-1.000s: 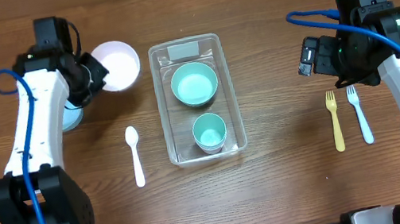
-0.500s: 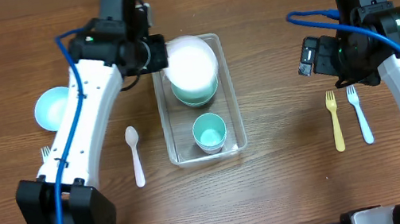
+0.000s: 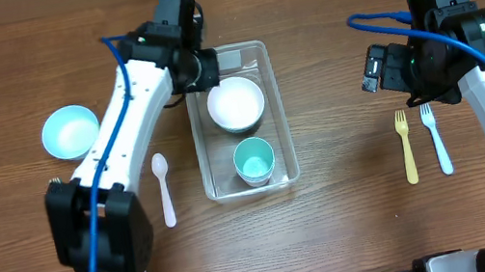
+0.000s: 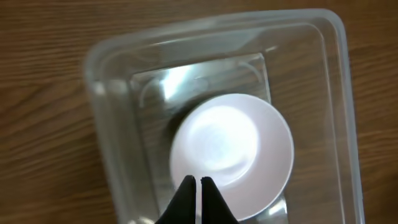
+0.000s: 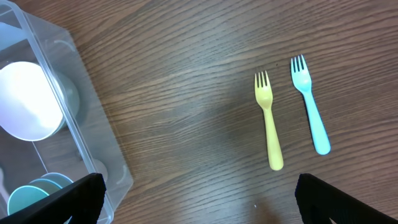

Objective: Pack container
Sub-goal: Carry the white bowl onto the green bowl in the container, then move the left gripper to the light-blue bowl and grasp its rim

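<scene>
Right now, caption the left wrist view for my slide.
Left gripper hovers above the near rim of the pale bowl inside the clear container on a wooden table.

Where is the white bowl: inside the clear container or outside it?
Inside. The white bowl lies within the container walls, beside the teal cup, seen from overhead.

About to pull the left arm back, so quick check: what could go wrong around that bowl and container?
1. The left gripper is shut above the white bowl; dipping while retreating could knock or tip the bowl in the container.
2. The white bowl sits on a teal bowl; it may rest cocked and rock.
3. The teal cup fills the other end, so little floor seems left for the light blue bowl.
</scene>
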Controlling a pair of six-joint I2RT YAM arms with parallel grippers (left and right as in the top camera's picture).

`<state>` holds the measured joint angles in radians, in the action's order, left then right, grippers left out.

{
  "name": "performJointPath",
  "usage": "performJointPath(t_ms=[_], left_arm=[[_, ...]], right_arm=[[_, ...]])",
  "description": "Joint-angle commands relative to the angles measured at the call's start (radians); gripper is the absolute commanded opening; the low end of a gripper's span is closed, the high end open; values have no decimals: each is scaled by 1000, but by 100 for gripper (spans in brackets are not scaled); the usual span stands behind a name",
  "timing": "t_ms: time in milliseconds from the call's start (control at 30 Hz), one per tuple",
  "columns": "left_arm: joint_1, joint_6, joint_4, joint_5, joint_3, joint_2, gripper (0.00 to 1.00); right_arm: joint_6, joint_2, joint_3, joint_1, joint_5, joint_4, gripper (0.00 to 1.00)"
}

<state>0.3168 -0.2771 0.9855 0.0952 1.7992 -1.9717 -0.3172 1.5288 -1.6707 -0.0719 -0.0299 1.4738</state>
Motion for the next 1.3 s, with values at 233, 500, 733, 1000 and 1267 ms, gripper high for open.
performJointPath(t_ms=[233,500,733,1000,1267], left_arm=[[-342,70,334,-251,46,162,57],[-448,217,234,-154,-99,67,61],[-447,267,180,-158,-148,-26,68],[-491,23,164,-181,-147,-19,59],[-719,16,147,-92,-147,-19,63]], right_arm=[[3,-19,-24,4,-6,-5,100],[3,-19,-24,4,-6,-5,100],[3,-19,-24,4,-6,-5,100],[3,-19,-24,4,-6,-5,100],[3,-19,-24,4,-6,-5,100]])
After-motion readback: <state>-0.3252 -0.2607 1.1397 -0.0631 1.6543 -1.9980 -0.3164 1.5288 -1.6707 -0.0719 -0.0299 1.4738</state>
